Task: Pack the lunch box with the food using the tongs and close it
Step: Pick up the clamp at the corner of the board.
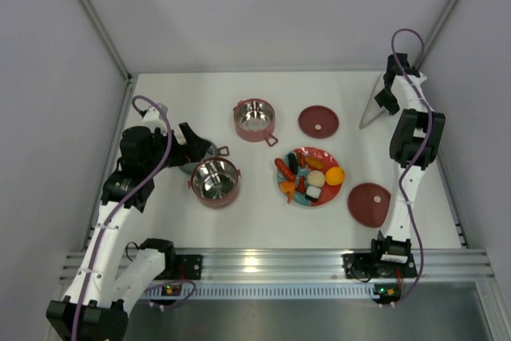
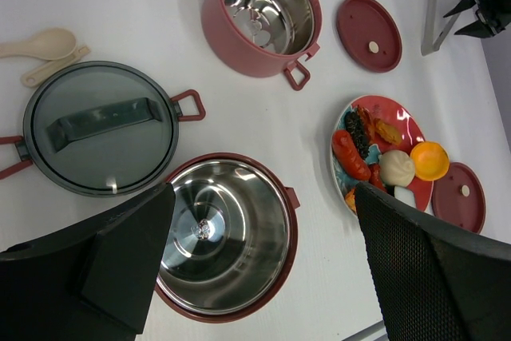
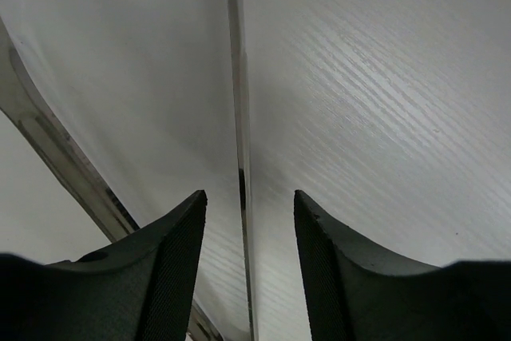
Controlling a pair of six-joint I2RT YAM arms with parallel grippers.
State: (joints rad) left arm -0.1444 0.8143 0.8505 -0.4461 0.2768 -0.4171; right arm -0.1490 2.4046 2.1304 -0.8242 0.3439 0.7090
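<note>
- Silvery metal tongs (image 1: 370,111) lie at the far right of the white counter (image 1: 200,93). Their long axis runs far to near and leans left at the near end.
- The narrow joined end points toward the near left, and the two thin arms spread apart toward the far side.
- The right gripper (image 1: 386,101) is over the tongs with its fingers apart. In the right wrist view one shiny arm runs up through the gap between them, clear of both pads, while the other arm slants off to the left.
- Nothing is clamped in that gripper.
- To the left of the tongs lies one of the maroon lids (image 1: 318,121); the other lies nearer, right of the red plate (image 2: 403,113).
- The food (image 1: 316,178) is heaped on that plate.
- Both pots stand open with steel insides showing: the far pot (image 1: 254,119) and the near pot (image 1: 214,181).
- The left gripper (image 2: 263,189) hangs above the near pot, spread wide and holding nothing, beside a grey lidded pan (image 2: 100,129).
</note>
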